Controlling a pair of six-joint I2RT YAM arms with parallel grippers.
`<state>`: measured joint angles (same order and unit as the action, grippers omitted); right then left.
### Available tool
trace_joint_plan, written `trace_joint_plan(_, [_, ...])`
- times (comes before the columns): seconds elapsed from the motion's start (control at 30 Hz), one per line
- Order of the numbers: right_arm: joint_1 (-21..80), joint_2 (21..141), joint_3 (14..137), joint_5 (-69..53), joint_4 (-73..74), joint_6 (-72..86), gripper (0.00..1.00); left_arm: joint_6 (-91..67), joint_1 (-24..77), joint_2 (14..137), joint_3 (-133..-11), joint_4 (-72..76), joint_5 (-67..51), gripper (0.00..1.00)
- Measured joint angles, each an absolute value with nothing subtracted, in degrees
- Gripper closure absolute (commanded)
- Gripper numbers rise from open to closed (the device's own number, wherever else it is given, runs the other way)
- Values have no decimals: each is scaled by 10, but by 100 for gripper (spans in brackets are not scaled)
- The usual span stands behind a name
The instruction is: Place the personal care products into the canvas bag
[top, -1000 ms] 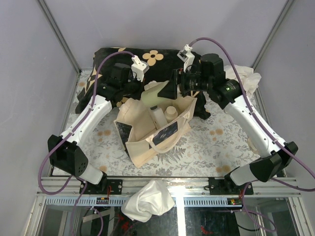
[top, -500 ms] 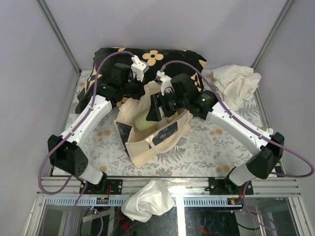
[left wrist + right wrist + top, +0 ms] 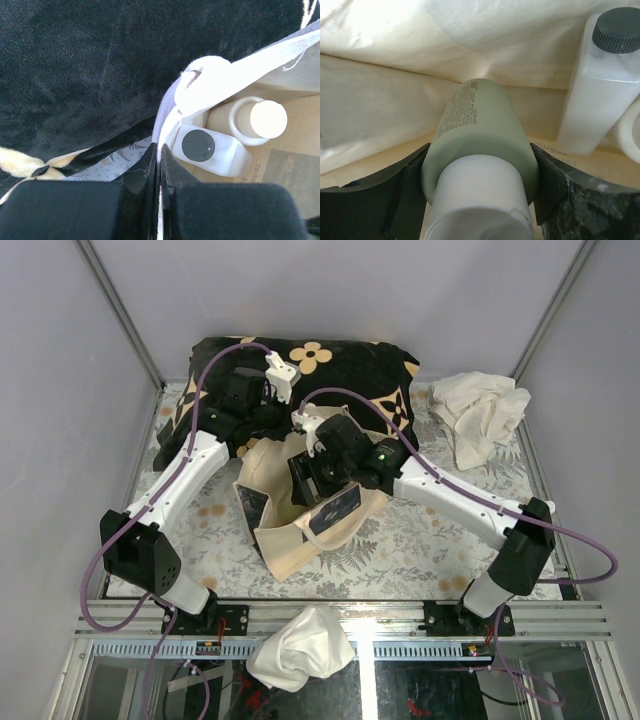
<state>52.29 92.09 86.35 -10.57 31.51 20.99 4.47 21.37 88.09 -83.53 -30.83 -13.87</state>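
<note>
The canvas bag [image 3: 285, 540] stands open in the middle of the table. My left gripper [image 3: 264, 433] is shut on its far-left rim [image 3: 210, 75], the cloth edge pinched between the jaws [image 3: 160, 150]. My right gripper [image 3: 303, 476] reaches down into the bag's mouth. It is shut on a yellow-green bottle [image 3: 480, 125] with a white cap, held inside the bag [image 3: 385, 100] and pointing at the inner wall. Two more personal care products stand in the bag: a white bottle with a dark cap [image 3: 215, 152] [image 3: 600, 90] and a cream-capped bottle [image 3: 260, 120].
A black cushion with tan flowers [image 3: 340, 360] lies behind the bag, under the left gripper [image 3: 80, 70]. One white cloth [image 3: 485, 415] is bunched at the back right, another [image 3: 300, 645] hangs over the front rail. The table carries a leaf-patterned cover [image 3: 420, 540].
My right arm has swung left and down from above the cushion into the bag's mouth, carrying the yellow-green bottle. The left arm holds still on the rim.
</note>
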Motion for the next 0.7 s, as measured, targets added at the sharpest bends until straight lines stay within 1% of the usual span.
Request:
trace_joint_plan(0.07, [526, 933, 863, -98, 315, 204, 77, 44, 214, 881, -835, -308, -139, 100])
trace_joint_plan(0.17, [528, 953, 864, -92, 316, 194, 61, 43, 214, 881, -835, -308, -139, 100])
trace_joint_plan(0.3, [529, 970, 866, -90, 321, 182, 48, 43, 214, 881, -835, -308, -139, 100])
trace_joint_plan(0.4, [530, 982, 874, -90, 327, 173, 34, 43, 214, 881, -835, -308, -139, 100])
trace_joint_plan(0.5, [532, 992, 878, -90, 330, 164, 27, 43, 214, 881, -835, -308, -139, 100])
trace_joint_plan(0.7, [533, 998, 883, -90, 341, 150, 18, 43, 214, 881, -835, -308, -139, 100])
